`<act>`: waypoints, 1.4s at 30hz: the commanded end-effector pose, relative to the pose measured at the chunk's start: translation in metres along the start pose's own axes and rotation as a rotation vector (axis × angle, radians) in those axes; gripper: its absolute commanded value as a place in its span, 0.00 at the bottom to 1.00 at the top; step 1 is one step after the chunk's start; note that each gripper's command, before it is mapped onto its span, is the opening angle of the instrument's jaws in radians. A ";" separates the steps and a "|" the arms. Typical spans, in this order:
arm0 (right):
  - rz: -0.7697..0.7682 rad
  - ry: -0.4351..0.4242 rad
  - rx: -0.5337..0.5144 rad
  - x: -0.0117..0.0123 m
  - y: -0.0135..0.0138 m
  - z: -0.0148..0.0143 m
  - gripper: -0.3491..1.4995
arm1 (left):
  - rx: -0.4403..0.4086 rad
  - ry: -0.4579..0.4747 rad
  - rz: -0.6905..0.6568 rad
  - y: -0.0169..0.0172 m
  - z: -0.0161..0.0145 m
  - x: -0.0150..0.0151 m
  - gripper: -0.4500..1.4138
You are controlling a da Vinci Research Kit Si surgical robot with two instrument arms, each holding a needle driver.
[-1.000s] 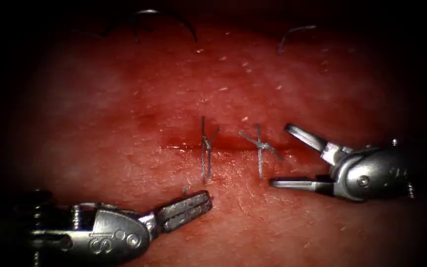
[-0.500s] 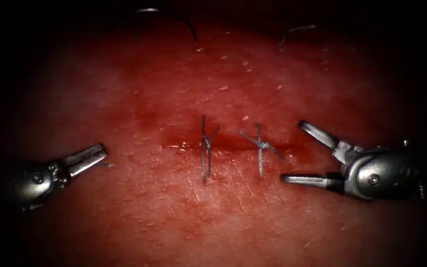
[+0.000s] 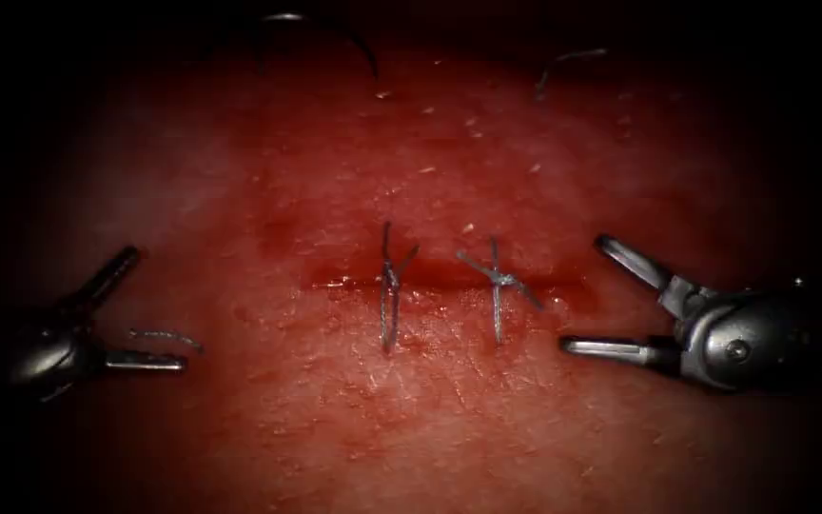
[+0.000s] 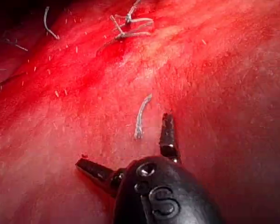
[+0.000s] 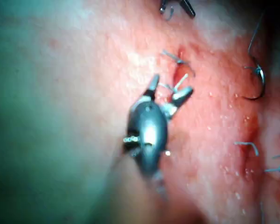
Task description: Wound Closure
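Note:
The tissue [image 3: 268,190] has a short cut [image 3: 444,276] crossed by two knotted stitches [image 3: 389,286] [image 3: 497,281]. My left tool [image 3: 156,307] is far left of the cut, open and holding nothing. A short cut piece of thread [image 3: 166,335] lies on the tissue between its jaws, as the left wrist view [image 4: 141,116] also shows near that tool [image 4: 123,139]. My right tool [image 3: 585,293] stands wide open just right of the cut, empty. The curved needle [image 3: 335,27] lies free on the tissue at the far edge, in neither tool.
Another loose thread end [image 3: 563,59] lies at the far right of the tissue. Red fluid wets the surface around the cut. In the right wrist view the right tool [image 5: 171,85] hovers by a stitch [image 5: 173,57], with the needle [image 5: 259,79] beyond it.
The left tool swung from below the cut out to the far left with a cut thread piece, then opened and dropped it. The right tool drew back slightly rightward, still open.

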 end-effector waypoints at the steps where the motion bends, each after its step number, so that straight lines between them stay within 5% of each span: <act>1: 0.002 -0.002 0.001 -0.0004 -0.0005 0.0003 0.94 | -0.003 -0.016 0.004 0.0006 -0.0005 -0.0006 0.70; 7: 0.009 -0.015 0.010 -0.0002 -0.0002 0.0003 0.94 | -0.005 -0.110 0.066 0.0032 -0.0049 -0.0002 0.68; 13: 0.069 -0.072 0.042 0.0002 0.0004 0.0009 0.94 | -0.015 -0.092 0.151 0.0062 -0.0059 0.0060 0.66; 18: 0.123 -0.206 0.126 0.0018 0.0024 0.0028 0.95 | -0.108 0.087 0.303 0.0104 -0.0030 0.0155 0.47; 21: 0.129 -0.209 0.146 0.0022 0.0026 0.0027 0.95 | -0.144 0.112 0.327 0.0111 -0.0013 0.0170 0.44; 24: 0.134 -0.246 0.187 0.0029 0.0032 0.0026 0.94 | -0.267 0.207 0.364 0.0121 0.0024 0.0188 0.48; 26: 0.150 -0.278 0.214 0.0040 0.0046 0.0027 0.92 | -0.349 0.260 0.339 0.0128 0.0069 0.0189 0.50; 30: 0.132 -0.283 0.219 0.0048 0.0064 0.0029 0.92 | -0.314 0.209 0.332 0.0118 0.0104 0.0185 0.52; 42: 0.081 -0.317 0.263 0.0041 0.0069 0.0027 0.94 | -0.308 0.165 0.273 0.0060 0.0106 0.0143 0.51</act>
